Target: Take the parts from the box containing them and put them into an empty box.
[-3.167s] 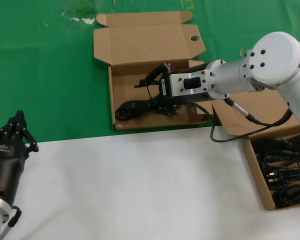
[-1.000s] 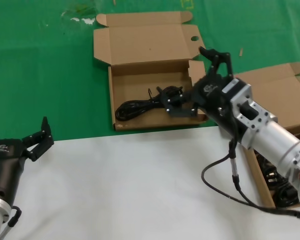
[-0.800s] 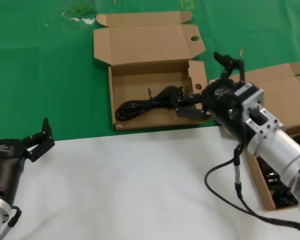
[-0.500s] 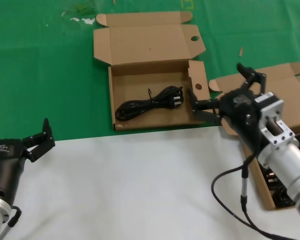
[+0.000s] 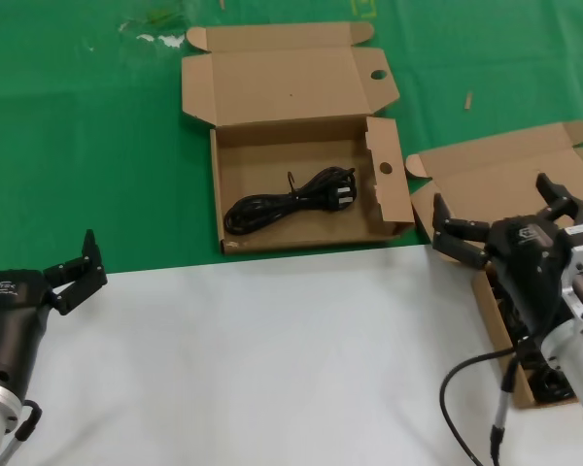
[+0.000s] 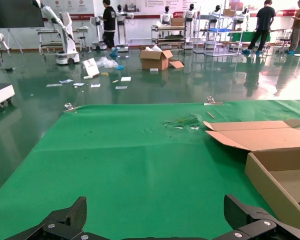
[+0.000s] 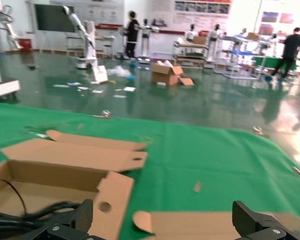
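While the right gripper [image 5: 506, 219] hovered spread wide and empty over the hole-free cardboard box [image 5: 486, 180], one looped black cord [image 5: 290, 203] lay in the wide box [image 5: 301, 146]. Parked low, the left gripper [image 5: 71, 264] gaped empty too.

Open room over the bare white table surface [image 5: 272, 359] between the arms. Bordered beyond by the wide brown cardboard box with holed flaps [image 5: 272, 218], upright side flap [image 5: 389, 180] walling its right side.
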Robot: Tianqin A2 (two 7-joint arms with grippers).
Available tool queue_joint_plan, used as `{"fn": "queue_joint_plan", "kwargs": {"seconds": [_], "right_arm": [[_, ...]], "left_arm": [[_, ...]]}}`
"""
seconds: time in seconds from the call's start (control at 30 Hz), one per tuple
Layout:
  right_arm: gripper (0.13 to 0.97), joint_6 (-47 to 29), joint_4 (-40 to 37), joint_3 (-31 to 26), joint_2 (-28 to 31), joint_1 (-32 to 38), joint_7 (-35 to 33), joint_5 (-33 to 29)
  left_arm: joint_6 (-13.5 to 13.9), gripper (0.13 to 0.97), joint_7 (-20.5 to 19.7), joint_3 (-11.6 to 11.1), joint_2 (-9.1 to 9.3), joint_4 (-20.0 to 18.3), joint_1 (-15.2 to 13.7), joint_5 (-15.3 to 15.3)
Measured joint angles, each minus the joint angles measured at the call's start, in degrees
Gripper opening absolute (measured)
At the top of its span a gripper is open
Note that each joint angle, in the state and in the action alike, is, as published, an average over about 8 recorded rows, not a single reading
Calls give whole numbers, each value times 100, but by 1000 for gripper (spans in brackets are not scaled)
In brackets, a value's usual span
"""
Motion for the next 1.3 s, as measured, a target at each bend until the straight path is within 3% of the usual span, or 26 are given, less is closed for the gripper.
{"fn": "queue_joint_plan", "kwargs": {"seconds": [1.3], "right_arm": [[966, 95, 19, 51, -21, -86, 6, 51]], "left_arm": [[0, 966, 0, 0, 0, 0, 0, 0]]}}
